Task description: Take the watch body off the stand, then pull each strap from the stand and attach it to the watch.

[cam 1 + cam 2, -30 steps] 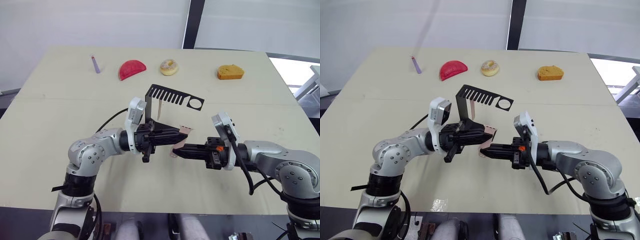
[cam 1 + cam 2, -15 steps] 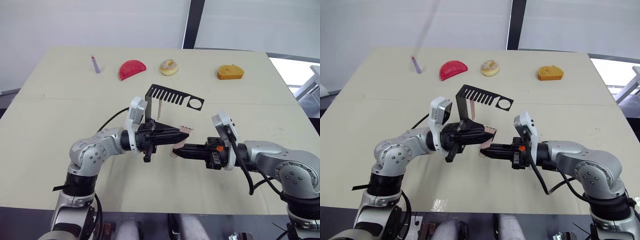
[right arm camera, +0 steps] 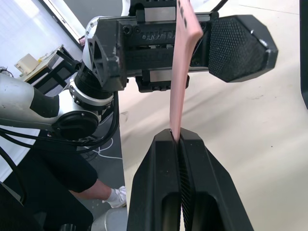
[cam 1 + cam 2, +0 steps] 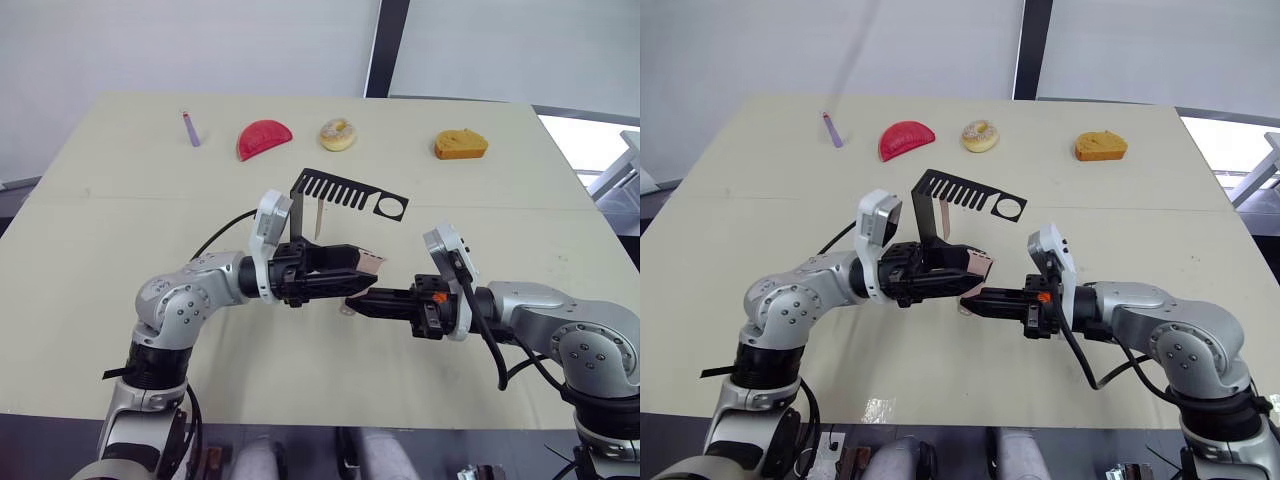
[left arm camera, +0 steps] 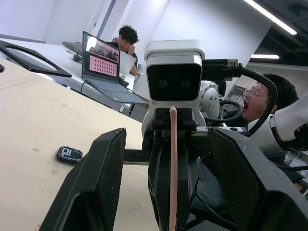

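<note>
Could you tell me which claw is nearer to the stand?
The left. The left claw reaches across just in front of the stand, beneath its slotted arm; the right claw sits farther toward the robot.

The stand [image 4: 345, 192] sits mid-table [image 4: 80, 260], with the two grippers meeting just in front of it: left gripper [image 4: 350, 272] from the left, right gripper [image 4: 362, 301] from the right, a strap [image 3: 182, 72] between them. The watch body [image 5: 70, 154] lies flat on the table beside them. Along the far edge, from left to right, lie a stick [image 4: 191, 129], a red slice [image 4: 263, 138], a doughnut [image 4: 338, 134] and a bread piece [image 4: 460, 145].

One stand [image 4: 345, 192], one watch body [image 5: 69, 154], two straps [image 3: 182, 72].
</note>
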